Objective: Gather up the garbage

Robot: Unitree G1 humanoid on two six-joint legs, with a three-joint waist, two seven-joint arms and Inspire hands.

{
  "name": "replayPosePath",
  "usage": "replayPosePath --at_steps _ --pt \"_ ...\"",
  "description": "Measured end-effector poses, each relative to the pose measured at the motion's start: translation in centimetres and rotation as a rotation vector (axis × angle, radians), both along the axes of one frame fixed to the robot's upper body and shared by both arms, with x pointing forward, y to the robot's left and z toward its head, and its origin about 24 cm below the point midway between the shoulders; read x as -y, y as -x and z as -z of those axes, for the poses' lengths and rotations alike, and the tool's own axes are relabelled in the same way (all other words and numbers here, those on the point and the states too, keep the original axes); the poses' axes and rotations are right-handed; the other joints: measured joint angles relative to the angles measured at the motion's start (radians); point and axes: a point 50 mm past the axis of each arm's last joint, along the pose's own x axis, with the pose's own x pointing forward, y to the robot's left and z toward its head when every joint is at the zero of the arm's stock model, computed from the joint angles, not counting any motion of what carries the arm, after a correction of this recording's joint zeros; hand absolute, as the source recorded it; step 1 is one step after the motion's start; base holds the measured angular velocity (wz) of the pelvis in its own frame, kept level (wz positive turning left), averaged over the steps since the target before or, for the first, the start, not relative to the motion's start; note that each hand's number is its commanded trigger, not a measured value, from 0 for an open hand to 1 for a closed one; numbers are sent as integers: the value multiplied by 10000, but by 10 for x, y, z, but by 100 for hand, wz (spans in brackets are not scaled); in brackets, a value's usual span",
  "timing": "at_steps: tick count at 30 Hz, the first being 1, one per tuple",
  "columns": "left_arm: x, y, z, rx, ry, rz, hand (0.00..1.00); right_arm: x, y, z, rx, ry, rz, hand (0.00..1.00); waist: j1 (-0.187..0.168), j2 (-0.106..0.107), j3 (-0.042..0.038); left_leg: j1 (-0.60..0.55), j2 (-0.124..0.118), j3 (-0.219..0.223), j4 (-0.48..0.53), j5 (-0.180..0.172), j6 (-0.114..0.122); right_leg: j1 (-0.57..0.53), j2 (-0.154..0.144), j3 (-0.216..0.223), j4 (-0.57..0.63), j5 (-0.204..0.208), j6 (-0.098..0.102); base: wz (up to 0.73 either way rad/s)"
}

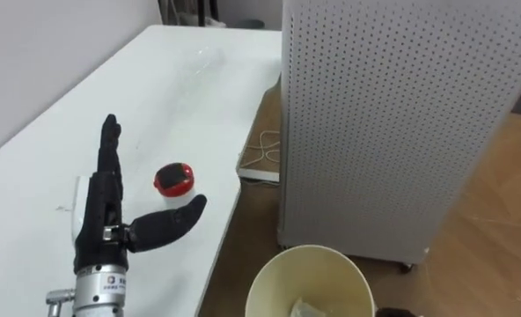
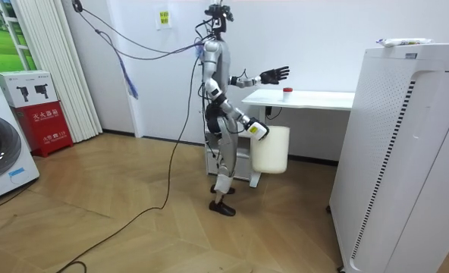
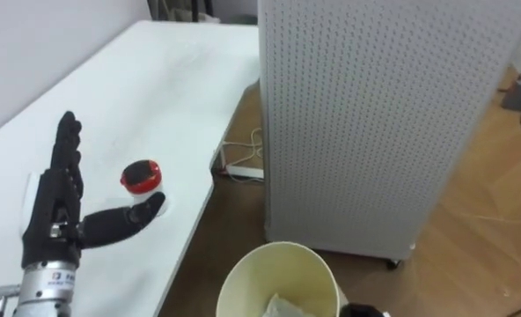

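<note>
Reading the left eye view first: where is the red garbage (image 1: 174,179), and what is nearest it? (Student)

It lies on the white table (image 1: 181,88), near the table edge at its 3 o'clock. The left hand (image 1: 102,207) is beside it. The fingers (image 1: 109,145) are straight and point to 12 o'clock, the thumb (image 1: 168,222) is spread toward 2 o'clock, and nothing is held. From the palm the piece lies at about 2 o'clock, in the open angle between fingers and thumb, just off the thumb tip. It is round, so no long axis governs the approach. At 5 o'clock from it, below the table edge, is the cream bin (image 1: 269,273) with a crumpled scrap (image 1: 309,308) inside. A perforated white cabinet (image 1: 392,114) fills the 3 o'clock side. (Tutor)

And the room view? (Student)

The robot stands at the table's end. The left hand hangs above the tabletop, apart from the piece, which sits beyond it at about 4 o'clock. The right hand (image 2: 256,129) is at the bin by the hip; it grips it. The left hand is plainly the nearer. (Tutor)

Does the right eye view alter this? (Student)

No, the relation is the same. Judged from it, the coming move calls for a descent with a small shift toward 2 o'clock, then a closing on the piece. (Tutor)
</note>
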Motion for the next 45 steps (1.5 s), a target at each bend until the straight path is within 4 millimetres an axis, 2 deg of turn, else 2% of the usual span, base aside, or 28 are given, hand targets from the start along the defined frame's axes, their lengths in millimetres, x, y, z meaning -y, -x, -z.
replayPosePath --at_steps 3,5,7,13,14,15,16,17,18,19,20,21,22,23,24,29,45 --pt "-1 1 -1 61 11 -64 0 -1 0 -1 37 -3 -140 100 109 -36 -32 444 198 -67 -471 60 -105 656 359 19 -961 210 -73 -14" --pt "-1 1 -6 287 38 -60 0 -2 -2 -2 108 29 -292 100 112 -81 -60 659 256 -108 -727 57 -174 881 476 34 -1285 246 -87 -7" --pt "0 1 -10 433 45 -20 0 -3 -2 -2 107 30 -435 100 106 -123 -80 838 257 -253 -872 71 -199 1108 535 53 -1516 248 -87 -4" --pt "-3 2 -14 629 84 -202 0 -5 -2 -2 121 -113 -580 100 111 -147 -73 1341 269 -263 -1065 72 -201 1794 635 177 -2126 254 -85 -4" --pt "-3 2 -14 645 92 -240 0 -5 -2 -2 131 -126 -577 100 105 -181 -53 1295 253 -249 -854 60 -224 1929 623 422 -2240 268 -86 16" --pt "-3 2 -15 678 73 -213 0 -6 -2 -2 133 -161 -558 100 97 -366 84 807 197 -236 -29 -68 -508 2127 529 1096 -2426 304 -77 25" --pt "-2 2 -15 718 87 -186 0 -6 -2 -2 135 -173 -519 100 85 -350 54 504 192 -261 91 -64 -608 2147 513 1540 -2504 306 -69 51" --pt "1 0 -18 842 102 -49 0 -2 -2 -2 169 -124 -335 100 48 -340 48 -25 307 -367 -790 242 -789 2047 537 1779 -2482 275 -7 45" --pt "1 2 -16 765 109 -58 0 -2 0 -1 86 -101 -198 100 147 -469 2 -124 305 -102 -856 625 -447 1901 426 1704 -2396 218 183 33" --pt "1 4 -14 677 106 -106 0 -2 0 -1 100 -77 -220 100 248 -445 8 -67 324 -22 -895 638 -429 1875 426 1486 -2374 271 280 0" --pt "-1 8 -9 483 71 -198 0 -3 1 -1 106 -34 -246 100 412 -444 10 65 308 -50 -905 634 -425 1879 409 1018 -2399 276 308 -20" --pt "-3 11 -6 321 59 -316 0 -4 1 -3 194 -38 -294 100 545 -393 40 208 289 -415 -923 632 -425 1858 492 598 -2598 338 307 -29" --pt "-4 12 -5 279 52 -359 0 -5 0 -5 309 -52 -331 100 624 -371 55 267 278 -652 -959 630 -429 1749 537 485 -2828 487 256 -33" --pt "-7 14 -3 180 86 -508 0 -6 0 -8 495 -44 -457 100 600 -275 54 377 267 -950 -1043 608 -465 1581 614 224 -2999 910 42 -10" --pt "-7 15 -1 90 70 -505 0 -7 1 -10 557 24 -567 100 487 -188 11 473 271 -1019 -1164 613 -475 1744 599 109 -2922 980 50 0" --pt "-7 17 2 -38 73 -462 0 -7 1 -9 530 85 -723 100 319 -145 -14 1032 259 -941 -1791 641 -517 1965 709 81 -2935 923 33 -4" --pt "-5 21 6 -232 73 -454 0 -7 9 -2 80 270 -1409 100 329 -108 30 1016 173 -1076 -1735 619 -487 1965 689 -88 -2778 919 29 1"
